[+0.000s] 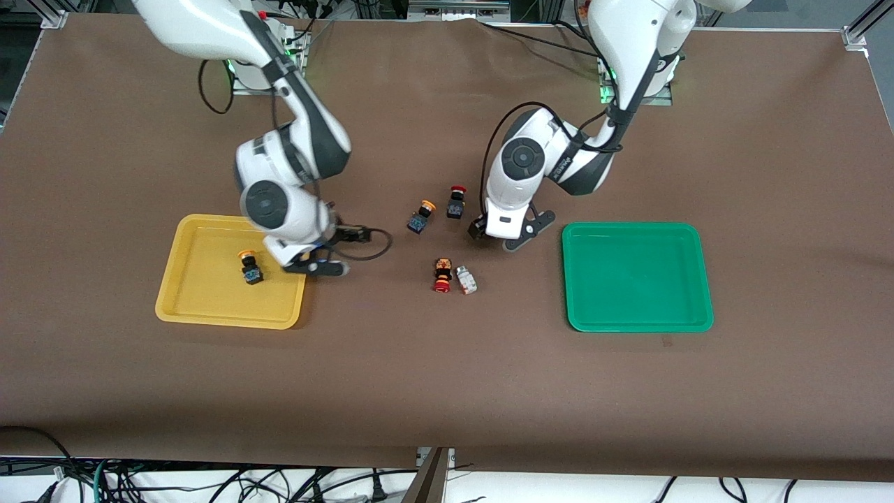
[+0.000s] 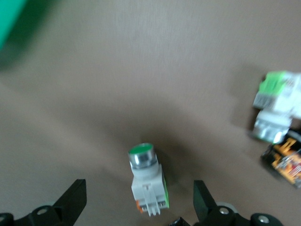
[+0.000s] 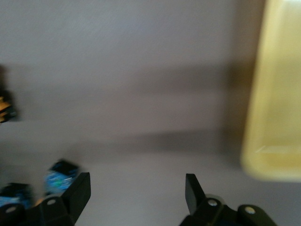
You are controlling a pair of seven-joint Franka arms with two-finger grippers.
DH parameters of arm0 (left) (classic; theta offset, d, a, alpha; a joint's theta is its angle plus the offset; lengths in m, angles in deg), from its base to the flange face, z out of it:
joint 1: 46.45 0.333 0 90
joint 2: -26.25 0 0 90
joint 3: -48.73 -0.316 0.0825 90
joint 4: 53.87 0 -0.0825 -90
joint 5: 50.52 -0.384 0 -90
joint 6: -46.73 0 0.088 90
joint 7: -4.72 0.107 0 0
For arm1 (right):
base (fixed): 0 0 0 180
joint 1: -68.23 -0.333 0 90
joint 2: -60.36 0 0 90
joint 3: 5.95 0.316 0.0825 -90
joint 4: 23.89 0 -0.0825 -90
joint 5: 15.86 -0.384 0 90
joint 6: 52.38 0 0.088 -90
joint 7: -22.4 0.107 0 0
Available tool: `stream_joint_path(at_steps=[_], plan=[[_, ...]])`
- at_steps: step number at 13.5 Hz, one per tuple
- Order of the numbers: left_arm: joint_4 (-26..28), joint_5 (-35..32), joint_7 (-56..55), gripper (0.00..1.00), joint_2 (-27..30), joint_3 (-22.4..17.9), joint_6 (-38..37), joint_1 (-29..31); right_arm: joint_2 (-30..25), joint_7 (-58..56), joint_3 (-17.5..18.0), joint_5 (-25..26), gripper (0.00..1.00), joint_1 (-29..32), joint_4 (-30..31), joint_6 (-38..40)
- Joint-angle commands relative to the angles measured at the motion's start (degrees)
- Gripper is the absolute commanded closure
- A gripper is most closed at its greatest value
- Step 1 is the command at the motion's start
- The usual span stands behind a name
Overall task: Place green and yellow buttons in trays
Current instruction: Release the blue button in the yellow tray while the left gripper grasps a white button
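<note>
1. Nearest, a pale green button (image 1: 466,279) lies beside a red-capped switch (image 1: 442,274), between the yellow tray (image 1: 209,307) and the green tray (image 1: 639,318).
2. One yellow button (image 1: 248,267) sits in the yellow tray.
3. Right gripper (image 1: 323,260) hangs open over that tray's edge.
4. Left gripper (image 2: 140,200) spreads open around another green button (image 2: 146,181).
5. Farthest lie a second yellow button (image 1: 421,216) and a dark red-capped switch (image 1: 456,202).

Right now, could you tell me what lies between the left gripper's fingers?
In the left wrist view, a green-capped whitish button lies on the table between the open left gripper's fingers, untouched.

Glossy plastic trays (image 1: 635,318) — matt brown tablecloth (image 1: 447,391)
</note>
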Motion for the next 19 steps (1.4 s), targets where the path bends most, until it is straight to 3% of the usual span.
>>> stream_joint_path(at_steps=[1, 2, 3, 5, 6, 8, 11, 13, 17, 19], plan=[[0.30, 0.52, -4.31, 0.00, -3.43, -1.38, 6.77, -3.16, 1.83, 12.19, 1.33, -0.52, 0.10, -3.95, 0.23, -2.97], [0.30, 0.52, -4.22, 0.00, -3.70, -1.47, 7.58, -3.07, 2.53, 15.10, 1.33, -0.52, 0.10, -5.89, 0.58, -4.46], [0.30, 0.43, -4.22, 0.14, -3.62, -1.55, 7.59, -2.89, 3.76, 17.91, 1.33, -0.52, 0.11, -7.22, 0.75, -5.78], [0.30, 0.43, -4.22, 0.60, -3.88, -1.55, 7.59, -3.16, 4.38, 20.92, 1.24, -0.52, 0.12, -9.07, 1.98, -8.15], [0.30, 0.43, -4.14, 0.73, -3.79, -1.55, 7.59, -3.07, 4.47, 21.10, 1.24, -0.52, 0.13, -9.34, 2.86, -9.38], [0.13, 0.43, -3.87, 0.88, -3.71, -1.64, 7.50, -2.89, 5.52, 21.46, 1.33, -0.52, 0.14, -9.43, 3.39, -12.11], [-0.22, -0.18, -3.70, 0.91, -1.78, -2.78, 4.36, -2.81, 7.28, 23.04, 1.33, -0.52, 0.17, -10.21, 3.39, -15.63], [-2.24, -4.56, 0.23, 0.91, 1.73, -5.24, -4.58, -2.02, 8.16, 23.13, 1.33, -0.52, 0.28, -11.01, 3.57, -17.30], [-8.29, -6.41, 18.48, 0.91, 4.38, -5.51, -19.72, 6.22, 7.99, 23.04, 1.24, -0.43, 0.50, -11.18, 3.83, -17.31], [-8.75, -11.85, 23.79, 0.90, 3.68, -5.42, -19.75, 9.66, 7.64, 22.86, 1.24, -0.43, 0.49, -11.10, 3.74, -17.13]])
